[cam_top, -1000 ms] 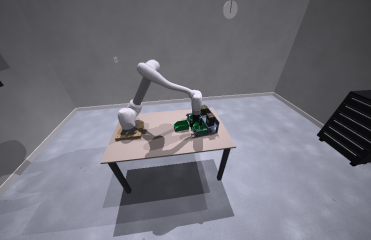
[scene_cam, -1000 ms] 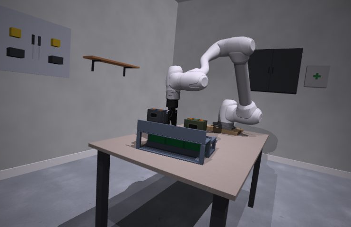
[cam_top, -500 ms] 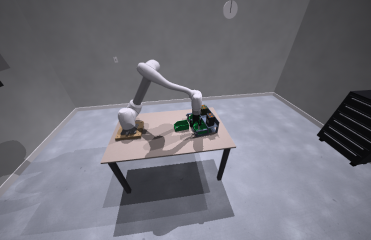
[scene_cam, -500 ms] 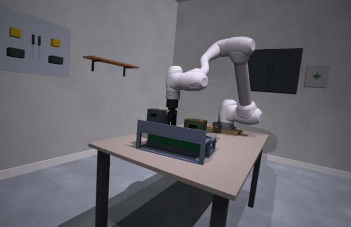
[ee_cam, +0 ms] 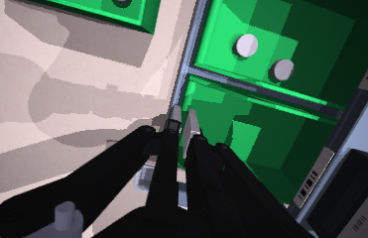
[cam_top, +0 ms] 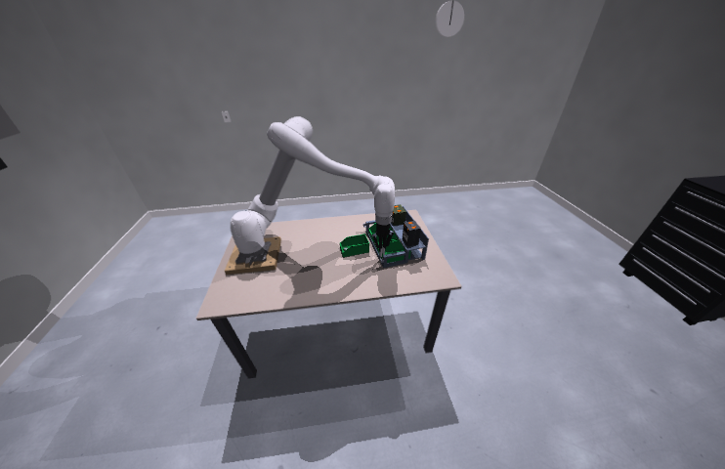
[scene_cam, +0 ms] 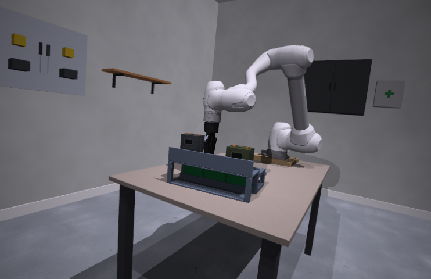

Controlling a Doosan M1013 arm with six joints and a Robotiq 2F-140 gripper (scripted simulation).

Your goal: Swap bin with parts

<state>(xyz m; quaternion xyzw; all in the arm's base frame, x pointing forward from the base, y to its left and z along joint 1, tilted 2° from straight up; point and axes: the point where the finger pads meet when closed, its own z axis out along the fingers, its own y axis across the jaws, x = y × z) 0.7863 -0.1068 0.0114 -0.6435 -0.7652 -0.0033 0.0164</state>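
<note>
The blue-grey shelf stands on the table's right half and shows from behind in the exterior view. In the wrist view the empty green bin sits in a shelf bay, beside a green bin that holds two grey discs. My gripper reaches down at the shelf's front. Its fingers stand nearly together, pinching the empty bin's thin front wall by the shelf's front lip. The green bin with the parts stands on the table left of the shelf, and its edge shows at the top of the wrist view.
A dark grey box and an olive box stand on the shelf's top board, close beside my wrist. The arm's base sits on a wooden plate at the table's left end.
</note>
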